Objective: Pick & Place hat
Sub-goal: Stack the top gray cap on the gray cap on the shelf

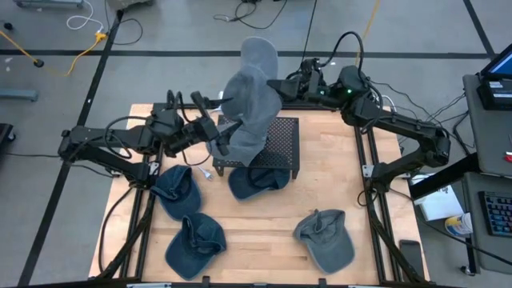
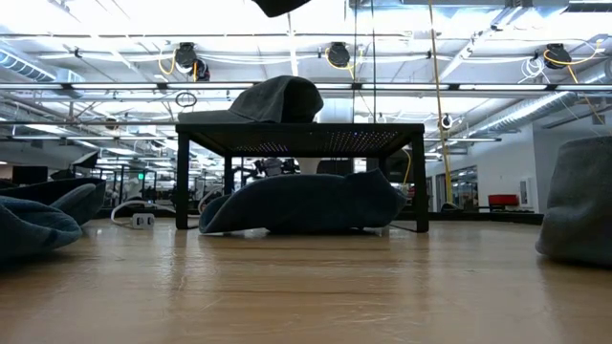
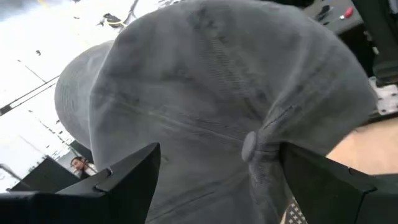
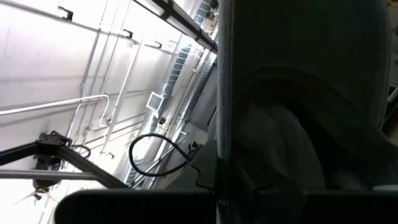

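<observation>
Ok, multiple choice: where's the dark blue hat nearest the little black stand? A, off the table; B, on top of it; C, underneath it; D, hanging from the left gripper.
C: the low view shows the dark blue hat lying on the table under the black stand.

A grey fabric cap hangs lifted, crown facing the left gripper, above the black mesh stand near the table's far edge.
</observation>
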### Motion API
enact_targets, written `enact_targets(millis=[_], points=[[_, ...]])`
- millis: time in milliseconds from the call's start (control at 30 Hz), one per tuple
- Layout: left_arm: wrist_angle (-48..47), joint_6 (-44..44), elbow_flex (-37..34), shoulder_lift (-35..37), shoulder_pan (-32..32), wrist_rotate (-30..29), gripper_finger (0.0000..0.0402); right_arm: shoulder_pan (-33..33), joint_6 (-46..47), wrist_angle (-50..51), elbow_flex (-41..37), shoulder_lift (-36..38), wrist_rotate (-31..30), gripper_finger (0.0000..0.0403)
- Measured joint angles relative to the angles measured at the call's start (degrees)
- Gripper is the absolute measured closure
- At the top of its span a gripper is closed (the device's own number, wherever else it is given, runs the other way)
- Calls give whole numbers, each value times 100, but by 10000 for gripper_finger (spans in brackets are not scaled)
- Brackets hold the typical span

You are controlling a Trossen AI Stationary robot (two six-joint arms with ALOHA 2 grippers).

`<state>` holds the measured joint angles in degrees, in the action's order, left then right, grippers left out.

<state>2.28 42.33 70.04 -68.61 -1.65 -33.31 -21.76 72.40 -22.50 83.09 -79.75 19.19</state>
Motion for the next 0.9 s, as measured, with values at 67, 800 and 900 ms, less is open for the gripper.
enact_targets(millis=[67, 800, 900], points=[[173, 42, 2, -30, 0, -31, 80, 31, -3, 0, 0, -1, -88, 397], [-228, -556, 2, -38, 0, 844, 153, 276, 198, -395, 3, -238, -124, 397], [-337, -650, 2, -38, 1, 941, 163, 276, 229, -478, -7, -260, -142, 397]])
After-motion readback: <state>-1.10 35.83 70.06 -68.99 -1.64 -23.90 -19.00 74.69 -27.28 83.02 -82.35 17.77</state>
